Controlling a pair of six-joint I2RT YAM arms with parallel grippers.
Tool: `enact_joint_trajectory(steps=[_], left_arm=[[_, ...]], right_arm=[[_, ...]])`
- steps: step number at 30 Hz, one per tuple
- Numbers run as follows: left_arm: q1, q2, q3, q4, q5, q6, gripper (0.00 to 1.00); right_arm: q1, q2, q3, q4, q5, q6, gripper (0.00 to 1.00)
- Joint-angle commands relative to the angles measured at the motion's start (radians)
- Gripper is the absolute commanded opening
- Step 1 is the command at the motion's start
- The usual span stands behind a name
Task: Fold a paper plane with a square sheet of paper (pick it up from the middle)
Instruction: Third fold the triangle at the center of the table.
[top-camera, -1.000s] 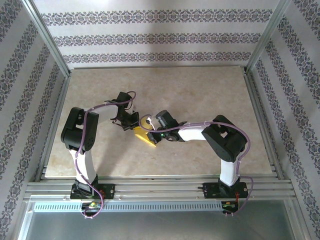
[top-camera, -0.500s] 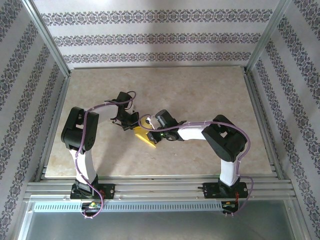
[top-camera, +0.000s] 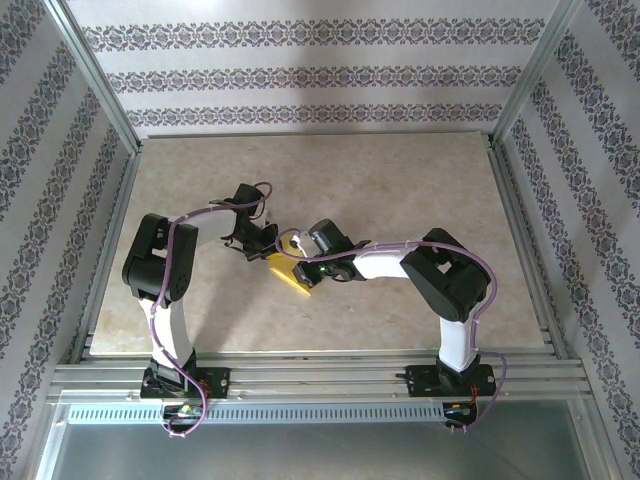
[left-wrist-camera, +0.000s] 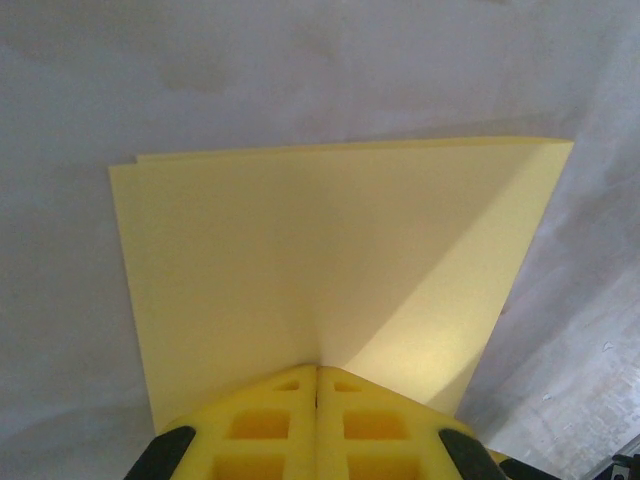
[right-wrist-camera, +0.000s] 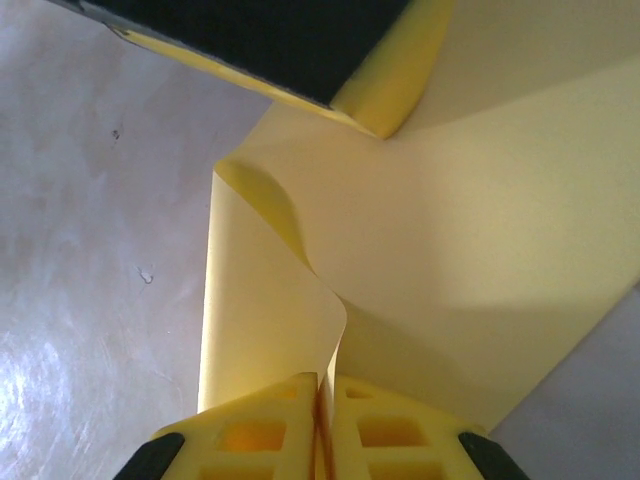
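The square sheet of paper (top-camera: 291, 275) is yellow and lies doubled over in the middle of the table, between the two arms. In the left wrist view the paper (left-wrist-camera: 330, 250) spreads flat ahead, with two layers showing at its far edge. My left gripper (left-wrist-camera: 318, 370) is shut on its near edge, and in the top view this gripper (top-camera: 266, 250) sits at the sheet's upper left. My right gripper (right-wrist-camera: 322, 380) is slightly open around a curled flap of the paper (right-wrist-camera: 480, 250). From above, the right gripper (top-camera: 303, 264) is at the sheet's right side. A left fingertip (right-wrist-camera: 385, 95) presses on the paper opposite.
The beige table (top-camera: 400, 180) is ringed by an aluminium frame (top-camera: 300, 375) and patterned walls. Both arm bases stand at the near edge, and their purple cables loop above the elbows.
The right arm has barely moved. The left arm and the paper look the same as before.
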Motion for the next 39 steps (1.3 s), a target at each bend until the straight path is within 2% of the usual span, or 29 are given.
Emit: enact_joint_trajectory(steps=[1, 18, 30, 39], left_arm=[[-0.002, 0.043, -0.011, -0.033, -0.003, 0.019, 0.03], [-0.002, 0.034, -0.011, -0.021, 0.002, 0.004, 0.03], [0.000, 0.038, -0.010, -0.026, -0.010, 0.007, 0.03], [0.000, 0.038, -0.011, -0.028, -0.007, 0.008, 0.03]], right_arm=[[-0.005, 0.020, 0.019, -0.017, -0.033, -0.026, 0.12], [-0.005, 0.018, 0.013, -0.037, 0.006, -0.029, 0.12], [-0.009, -0.058, 0.001, -0.036, -0.007, -0.026, 0.11], [-0.009, -0.035, -0.002, -0.037, -0.001, -0.023, 0.11]])
